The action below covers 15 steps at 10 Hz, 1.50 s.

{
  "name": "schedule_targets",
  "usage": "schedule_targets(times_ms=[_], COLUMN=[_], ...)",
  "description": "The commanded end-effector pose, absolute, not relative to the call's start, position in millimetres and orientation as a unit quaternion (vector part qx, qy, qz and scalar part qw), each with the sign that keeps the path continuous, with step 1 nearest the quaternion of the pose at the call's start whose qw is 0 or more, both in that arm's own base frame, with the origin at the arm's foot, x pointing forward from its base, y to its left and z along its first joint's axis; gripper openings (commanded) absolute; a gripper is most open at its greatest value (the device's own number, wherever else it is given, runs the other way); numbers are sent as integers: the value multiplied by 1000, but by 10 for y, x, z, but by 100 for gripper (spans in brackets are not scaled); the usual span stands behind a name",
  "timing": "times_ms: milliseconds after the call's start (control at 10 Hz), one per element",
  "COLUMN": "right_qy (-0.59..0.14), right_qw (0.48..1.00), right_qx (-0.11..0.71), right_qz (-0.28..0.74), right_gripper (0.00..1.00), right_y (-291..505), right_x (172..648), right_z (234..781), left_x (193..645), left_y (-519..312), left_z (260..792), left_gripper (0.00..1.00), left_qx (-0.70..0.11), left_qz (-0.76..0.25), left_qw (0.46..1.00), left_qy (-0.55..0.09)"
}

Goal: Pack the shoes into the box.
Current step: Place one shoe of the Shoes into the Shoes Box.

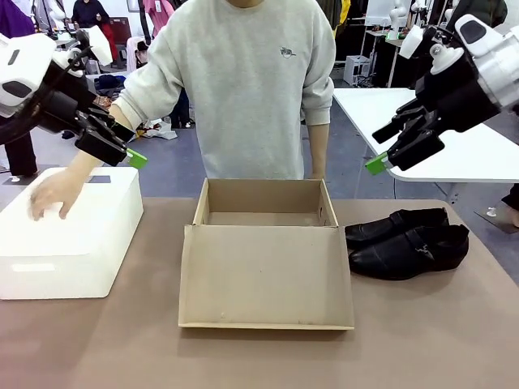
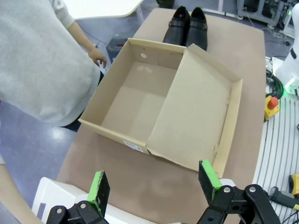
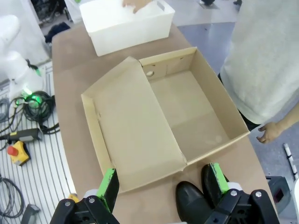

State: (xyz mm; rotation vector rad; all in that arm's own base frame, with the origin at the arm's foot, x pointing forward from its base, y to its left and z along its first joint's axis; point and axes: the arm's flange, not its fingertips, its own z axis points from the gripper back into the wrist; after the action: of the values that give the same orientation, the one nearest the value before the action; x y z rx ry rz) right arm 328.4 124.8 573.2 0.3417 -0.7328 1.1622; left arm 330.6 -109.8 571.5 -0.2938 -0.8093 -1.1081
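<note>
The tan cardboard box [image 1: 263,212] stands open at mid-table, its flap lid [image 1: 266,277] folded flat toward me; inside I see bare cardboard [image 2: 135,100]. The black shoes [image 1: 405,241] lie side by side on the table just right of the box, and they also appear in the left wrist view as shoes [image 2: 188,25] beyond the box's far end. Their toes [image 3: 194,200] sit right under my right gripper [image 3: 163,184], which hangs open above them. My left gripper [image 2: 154,186] hovers open high over the table's left part, near the white box. In the front view both grippers, left [image 1: 122,146] and right [image 1: 389,150], are raised.
A bigger white box [image 1: 69,231] stands at the table's left; a person in a grey sweatshirt stands behind the table with one hand [image 1: 53,194] resting on its top. The other hand [image 3: 270,132] hangs by the cardboard box's far side. A white table [image 1: 454,130] stands behind right.
</note>
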Motion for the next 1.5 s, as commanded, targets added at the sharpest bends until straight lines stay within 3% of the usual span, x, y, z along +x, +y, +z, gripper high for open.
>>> schedule_targets(times_ms=[0, 500, 700, 1400], right_qy=[-303, -222, -199, -117], right_qw=[756, 739, 759, 784], right_qx=[116, 5, -48, -18], right_qz=[568, 636, 618, 609], right_gripper=[100, 100, 100, 100], right_y=[1133, 678, 497, -97], right_x=[3497, 4013, 4260, 5073], right_z=[5933, 6139, 6107, 5566], left_x=[3311, 3311, 3311, 3311], left_y=[-1096, -1096, -1096, -1096], left_z=[5717, 5717, 5717, 5717], left_gripper=[100, 100, 100, 100], left_qx=[-138, -138, -138, -138], left_qz=[-510, -510, -510, -510], left_qw=[763, 763, 763, 763], left_qy=[-372, -372, -372, -372])
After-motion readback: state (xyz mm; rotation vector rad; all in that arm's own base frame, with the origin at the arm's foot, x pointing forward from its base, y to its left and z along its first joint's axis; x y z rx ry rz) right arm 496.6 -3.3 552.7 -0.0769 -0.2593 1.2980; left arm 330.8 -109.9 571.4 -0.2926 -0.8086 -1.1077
